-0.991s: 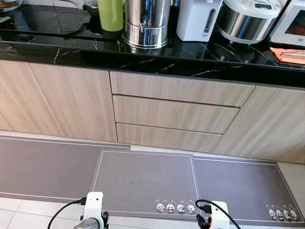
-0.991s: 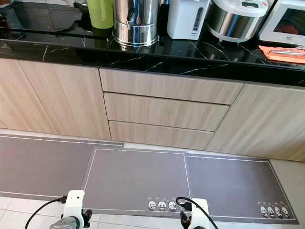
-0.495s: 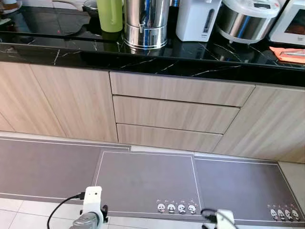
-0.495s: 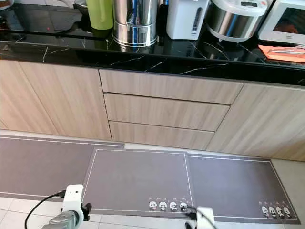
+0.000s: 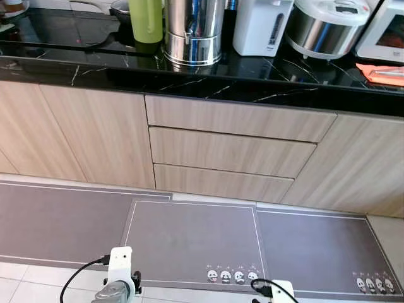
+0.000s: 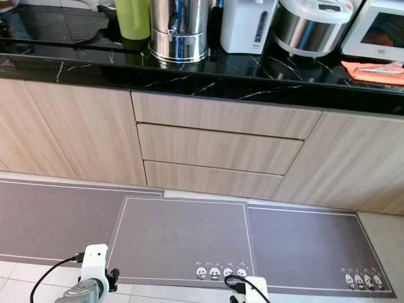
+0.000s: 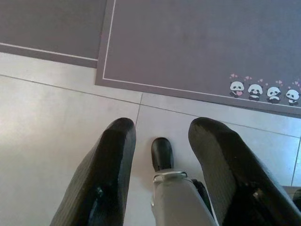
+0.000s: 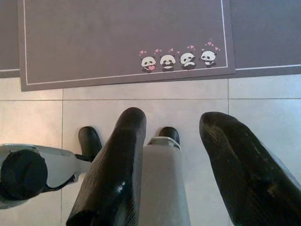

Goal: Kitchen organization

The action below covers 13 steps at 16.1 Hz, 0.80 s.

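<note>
A: Plainly, the robot faces the black worktop [image 5: 208, 85]; on it stand the rice cooker [image 5: 328, 26], steel urn [image 5: 193, 31], white kettle [image 5: 261, 25] and green bottle [image 5: 146, 20].

B: The urn looks heavy and slick; best gripped low. No writing is readable. Left pincer [image 7: 162, 141] and right pincer [image 8: 171, 129] hang released and empty over the floor.

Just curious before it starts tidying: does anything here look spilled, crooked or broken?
Nothing stands out. The three drawers sit shut and flush, the appliances on the black counter stand upright, and the grey mats lie flat.
</note>
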### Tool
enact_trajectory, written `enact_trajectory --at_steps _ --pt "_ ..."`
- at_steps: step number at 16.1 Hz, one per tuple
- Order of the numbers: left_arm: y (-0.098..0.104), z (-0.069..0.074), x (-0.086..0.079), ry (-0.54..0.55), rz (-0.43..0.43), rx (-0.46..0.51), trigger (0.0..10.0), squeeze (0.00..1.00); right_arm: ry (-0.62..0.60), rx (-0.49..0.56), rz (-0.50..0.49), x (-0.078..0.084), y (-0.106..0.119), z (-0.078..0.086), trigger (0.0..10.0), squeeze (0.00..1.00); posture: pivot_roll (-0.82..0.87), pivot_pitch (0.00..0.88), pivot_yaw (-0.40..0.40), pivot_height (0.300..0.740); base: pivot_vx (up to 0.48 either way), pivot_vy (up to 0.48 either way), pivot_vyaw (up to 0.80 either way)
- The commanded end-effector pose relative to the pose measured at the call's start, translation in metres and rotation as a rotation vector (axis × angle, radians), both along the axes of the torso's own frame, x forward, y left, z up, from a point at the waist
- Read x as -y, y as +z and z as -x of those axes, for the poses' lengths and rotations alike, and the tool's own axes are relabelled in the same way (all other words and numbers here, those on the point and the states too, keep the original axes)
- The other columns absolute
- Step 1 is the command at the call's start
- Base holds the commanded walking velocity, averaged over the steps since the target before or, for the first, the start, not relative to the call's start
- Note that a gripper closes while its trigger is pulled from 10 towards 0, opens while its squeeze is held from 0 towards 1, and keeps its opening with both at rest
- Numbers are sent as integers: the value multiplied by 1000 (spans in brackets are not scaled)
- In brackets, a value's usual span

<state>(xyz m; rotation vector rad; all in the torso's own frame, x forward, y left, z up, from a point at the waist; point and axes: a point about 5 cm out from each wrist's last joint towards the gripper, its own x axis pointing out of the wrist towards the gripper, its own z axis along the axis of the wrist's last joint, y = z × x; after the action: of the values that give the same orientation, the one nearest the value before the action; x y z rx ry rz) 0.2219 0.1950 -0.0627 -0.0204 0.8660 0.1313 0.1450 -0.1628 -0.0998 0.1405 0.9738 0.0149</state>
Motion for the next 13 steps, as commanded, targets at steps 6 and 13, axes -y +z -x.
enact_trajectory --at_steps 6,13 --pt "-2 3 2 20 16 -10 10000 0 89 1 44 -10 -4 12 10000 0 -58 0 -103 740 0 -84 0" --pt "-4 6 5 17 23 -18 10000 0 51 72 57 8 5 -8 10000 0 -50 0 -105 740 0 -349 0"
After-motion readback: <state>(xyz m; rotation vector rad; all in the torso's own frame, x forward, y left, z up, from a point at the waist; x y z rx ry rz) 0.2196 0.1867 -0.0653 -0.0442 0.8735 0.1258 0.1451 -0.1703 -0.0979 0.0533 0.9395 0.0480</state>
